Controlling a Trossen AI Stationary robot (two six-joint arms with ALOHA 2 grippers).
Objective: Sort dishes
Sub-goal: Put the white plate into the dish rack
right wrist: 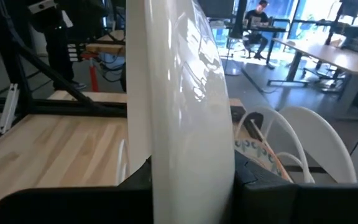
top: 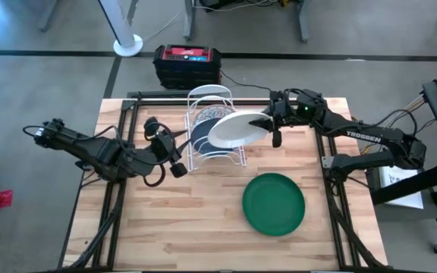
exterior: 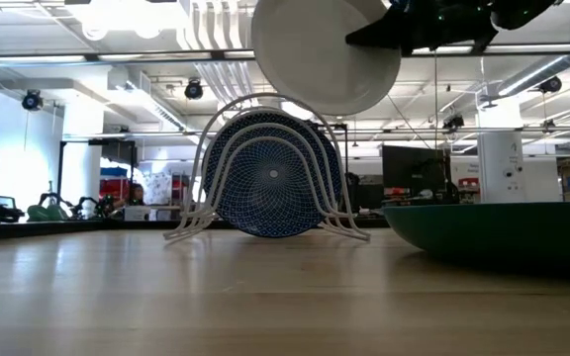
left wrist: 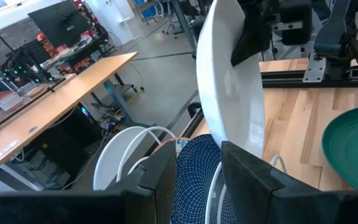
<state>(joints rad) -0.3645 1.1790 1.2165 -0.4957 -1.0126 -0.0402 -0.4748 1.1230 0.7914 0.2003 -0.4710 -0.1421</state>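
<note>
A plain white round dish [top: 236,130] is held above the white wire rack [top: 211,136] near the desk's far edge, clamped at its rim by the right gripper [top: 273,121] fingers. A blue speckled dish [exterior: 273,185] is already racked; a solid green dish [top: 274,203] is left lying on the near half of the desk. The left gripper [top: 174,155] is parked beside the rack, its fingers slightly apart, holding nothing.

We find the plain white dish [exterior: 325,54] cut off by the top edge in the low view, and its lower part runs off the right wrist view. It hides part of the blue speckled dish [top: 201,130] from above. The floral dish [right wrist: 253,148] shows only as a sliver behind it in the wire rack [top: 212,98]. The green dish [exterior: 503,232] runs off the low view's right edge. We can make out the left gripper [top: 174,155] fingertips.
</note>
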